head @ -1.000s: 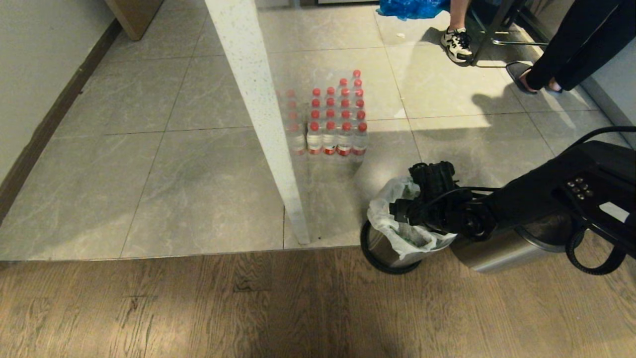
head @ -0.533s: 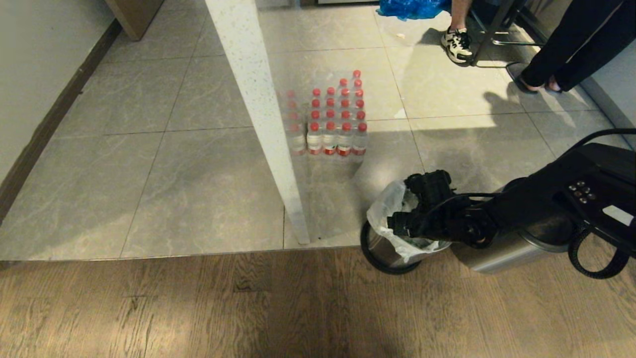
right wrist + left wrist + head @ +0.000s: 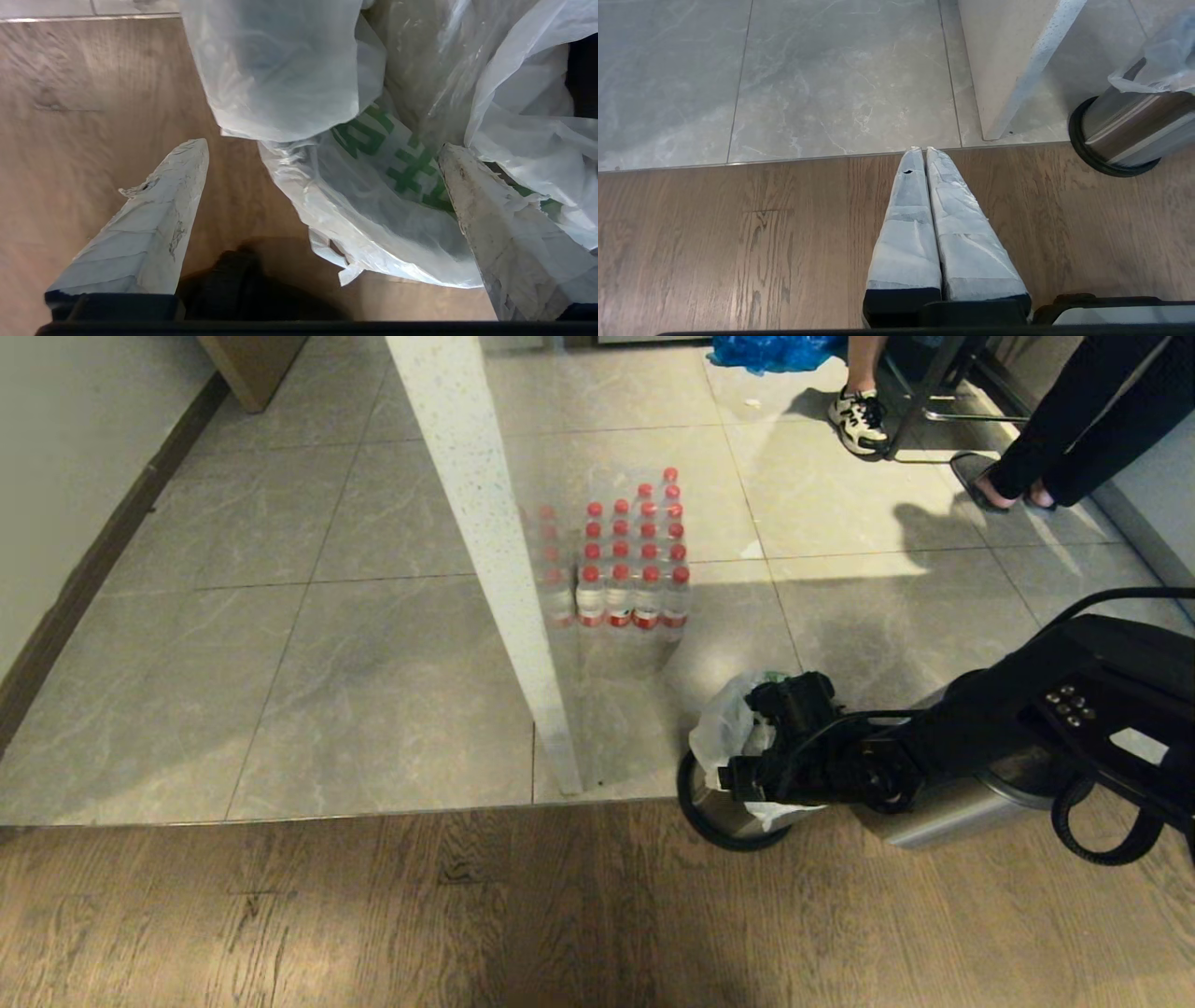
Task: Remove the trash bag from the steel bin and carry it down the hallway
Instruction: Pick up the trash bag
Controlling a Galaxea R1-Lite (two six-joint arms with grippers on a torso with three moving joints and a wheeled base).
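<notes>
The steel bin [image 3: 724, 814] stands on the wood floor at the tile edge, with a black ring at its foot. The trash bag [image 3: 721, 735] is thin white plastic with green print and spills over the bin's top. My right gripper [image 3: 747, 775] reaches in from the right and sits low over the bin's near rim. In the right wrist view this gripper [image 3: 322, 151] is open, and the bag's folded edge [image 3: 373, 196] lies between its two fingers, which are not closed on it. My left gripper [image 3: 923, 151] is shut and empty, parked above the wood floor left of the bin [image 3: 1125, 135].
A white speckled post [image 3: 495, 551] stands just left of the bin. A pack of red-capped water bottles [image 3: 621, 560] sits on the hallway's grey tiles [image 3: 373, 691]. A larger steel container [image 3: 943, 807] is behind my right arm. A person's legs [image 3: 1055, 439] and a blue bag [image 3: 766, 350] are at the far right.
My right gripper has sunk and come nearer over the bin, now covering more of the bag. Its fingers stayed open. The person's foot at the far right shifted slightly.
</notes>
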